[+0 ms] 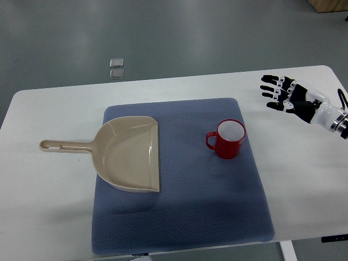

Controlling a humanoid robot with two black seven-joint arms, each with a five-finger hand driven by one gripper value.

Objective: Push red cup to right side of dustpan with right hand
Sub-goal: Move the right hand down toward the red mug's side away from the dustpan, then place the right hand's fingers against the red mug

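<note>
A red cup (pixel 229 140) with a white inside stands upright on the right part of a blue mat (pixel 179 217), its handle pointing left. A beige dustpan (pixel 128 154) lies on the mat's left part, its handle reaching left onto the white table and its open mouth facing right toward the cup. My right hand (pixel 284 94) hovers over the table's far right, up and to the right of the cup and well apart from it. Its fingers are spread and point left, holding nothing. The left hand is out of view.
The white table (pixel 49 217) carries the mat, with its far edge at the top and near edge at the bottom. Two small clear square objects (pixel 116 68) lie on the grey floor beyond the table.
</note>
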